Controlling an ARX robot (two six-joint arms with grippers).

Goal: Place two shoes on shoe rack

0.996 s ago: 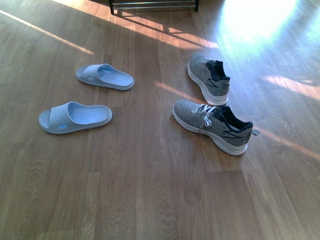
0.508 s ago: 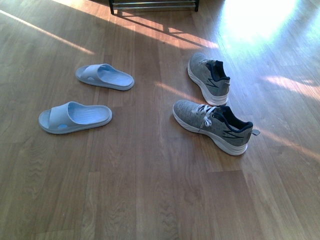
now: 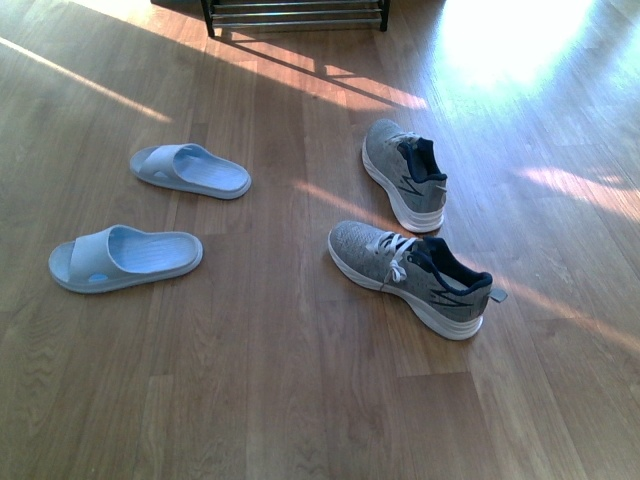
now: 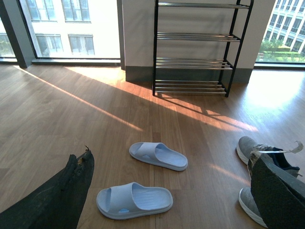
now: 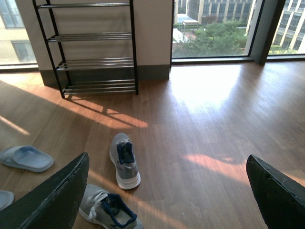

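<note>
Sneakers of grey knit with white soles lie on the wooden floor (image 3: 280, 400) toward 3 o'clock in the front view. The near sneaker (image 3: 410, 278) points its toe to 10 o'clock, and the far sneaker (image 3: 403, 173) lies just beyond it, not touching. Two pale blue slides, the near slide (image 3: 125, 257) and the far slide (image 3: 190, 170), lie toward 9 o'clock, well apart from the sneakers. The shoe rack (image 3: 295, 14) stands at 12 o'clock, by the wall. The left tool (image 4: 170, 157) and right tool (image 5: 167, 157) each have their fingers spread wide apart.
</note>
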